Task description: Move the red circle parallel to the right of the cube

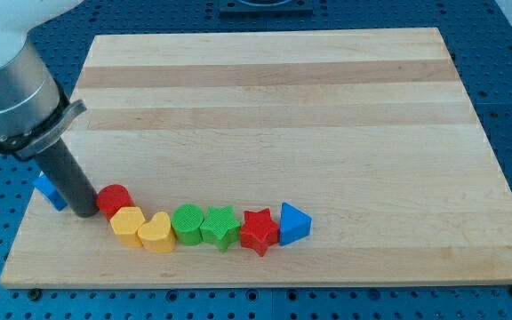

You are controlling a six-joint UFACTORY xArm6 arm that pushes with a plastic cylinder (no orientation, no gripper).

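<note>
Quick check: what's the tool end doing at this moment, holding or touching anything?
My tip: a bare rod, nothing to open or close, holding nothing; it sits between the blue cube and the red circle, seemingly touching the circle.

The arm (12,84) is cut off by the view's top and left edges. Its rod (68,178) covers the right part of the blue cube (50,191), leaving the rest showing on the rod's left. My tip (85,213) hides the near edge of the red circle (115,199); whether they touch cannot be told.
</note>
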